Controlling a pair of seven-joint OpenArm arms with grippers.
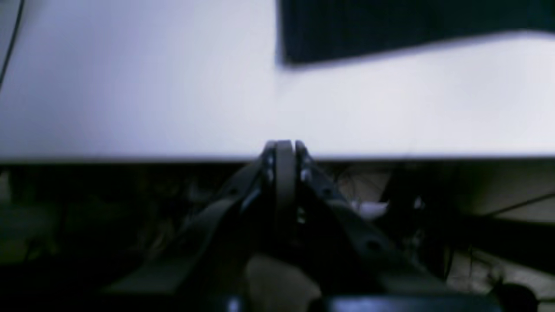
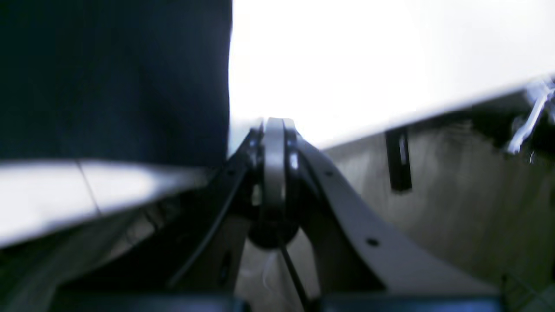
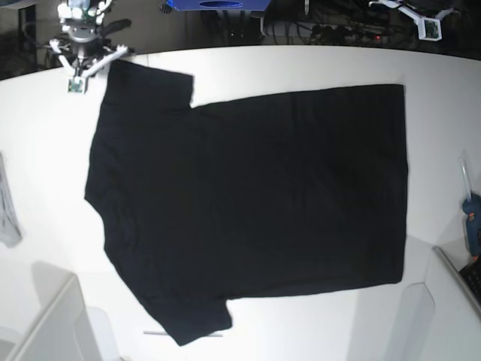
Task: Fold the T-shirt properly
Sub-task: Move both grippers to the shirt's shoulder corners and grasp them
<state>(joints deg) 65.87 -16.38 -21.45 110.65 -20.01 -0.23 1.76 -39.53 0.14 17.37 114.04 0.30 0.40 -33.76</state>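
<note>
beyond the left gripper [image 1: 284, 145], whose fingers press together on nothing, the t-shirt [image 3: 255, 203] lies flat on the table [image 3: 301, 64]; right gripper [image 2: 274, 123] fingers also together, shirt just to their left

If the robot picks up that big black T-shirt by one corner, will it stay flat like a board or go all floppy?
Probably floppy. The T-shirt is thin cloth lying flat against the white table, so a lifted corner would likely droop and drag the rest along. It looks light for its spread. Pushed, it would likely bunch into wrinkles rather than slide whole.
</note>
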